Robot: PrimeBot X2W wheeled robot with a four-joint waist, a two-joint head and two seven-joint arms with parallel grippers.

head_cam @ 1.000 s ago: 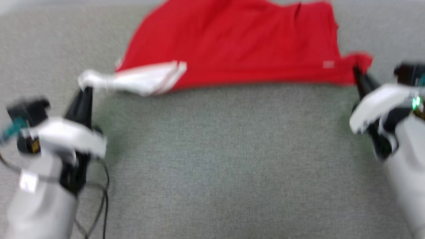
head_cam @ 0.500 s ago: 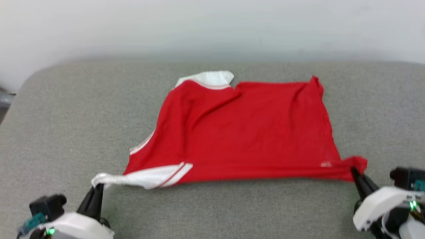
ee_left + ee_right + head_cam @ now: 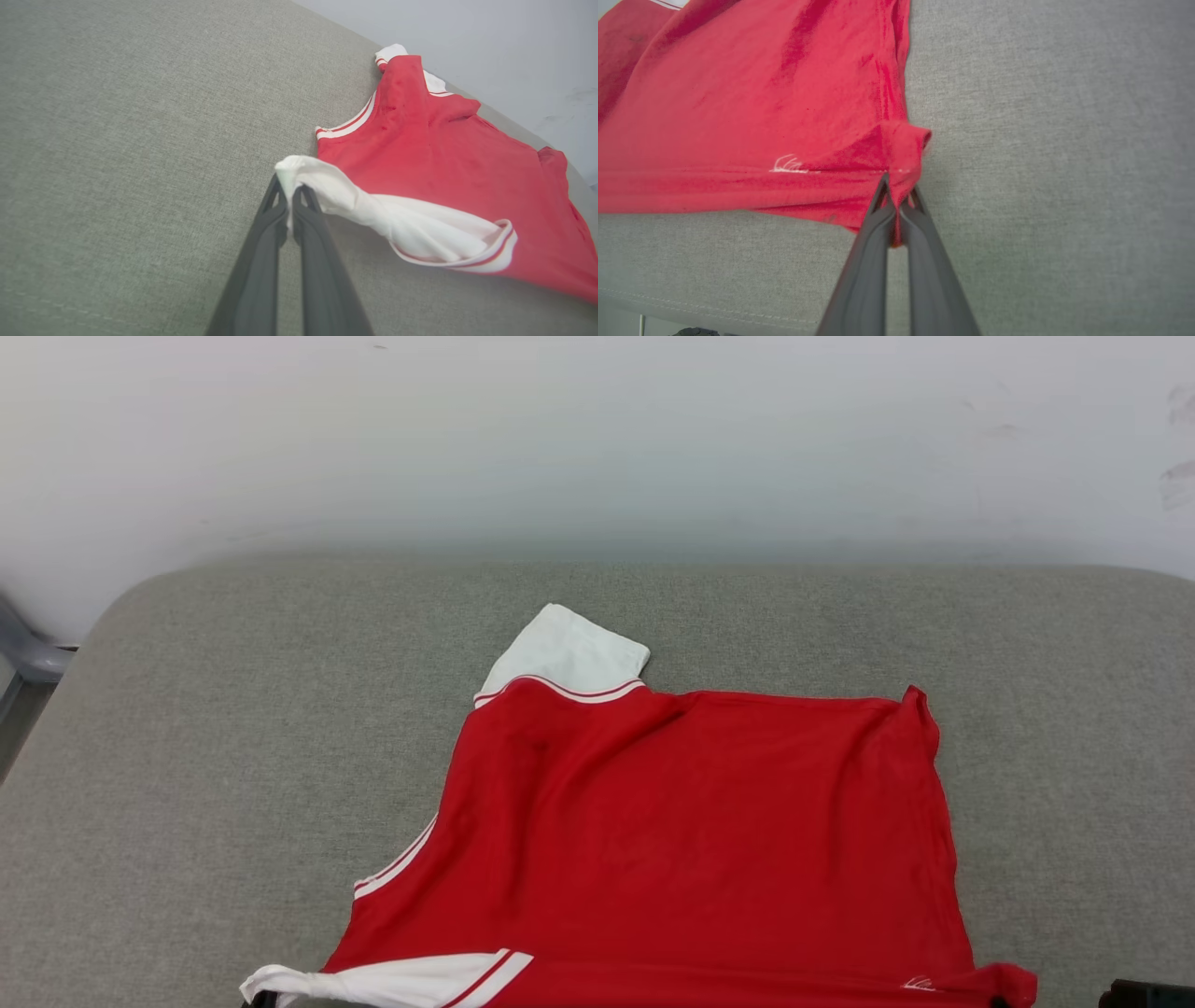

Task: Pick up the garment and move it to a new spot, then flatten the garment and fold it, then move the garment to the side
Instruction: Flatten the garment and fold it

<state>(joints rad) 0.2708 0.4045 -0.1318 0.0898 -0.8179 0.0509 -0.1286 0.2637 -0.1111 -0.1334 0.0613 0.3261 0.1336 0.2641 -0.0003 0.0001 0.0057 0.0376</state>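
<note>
Garment (image 3: 709, 840) lies spread, plain red side up, across the middle of a grey upholstered surface (image 3: 187, 756). Its far white sleeve (image 3: 565, 653) pokes out toward the pale wall (image 3: 560, 448).

You hold it at two points along the near edge. Your left gripper (image 3: 290, 198) is clamped on the bunched tip of the near white sleeve (image 3: 411, 228). Your right gripper (image 3: 899, 196) is pinched shut on the red hem corner (image 3: 906, 137). The edge between them runs in a fairly straight line.

By the look of it, the pick-up and the move to a new spot are behind you and the flattening is under way. The body rests mostly smooth, with shallow creases near the far shoulder. The gripped sleeve is twisted into a rope and the hem corner curls over your right fingers. No fold shows anywhere. Left to do, as far as can be judged: let go, smooth that sleeve and corner, fold, then shift the garment to the side.
</note>
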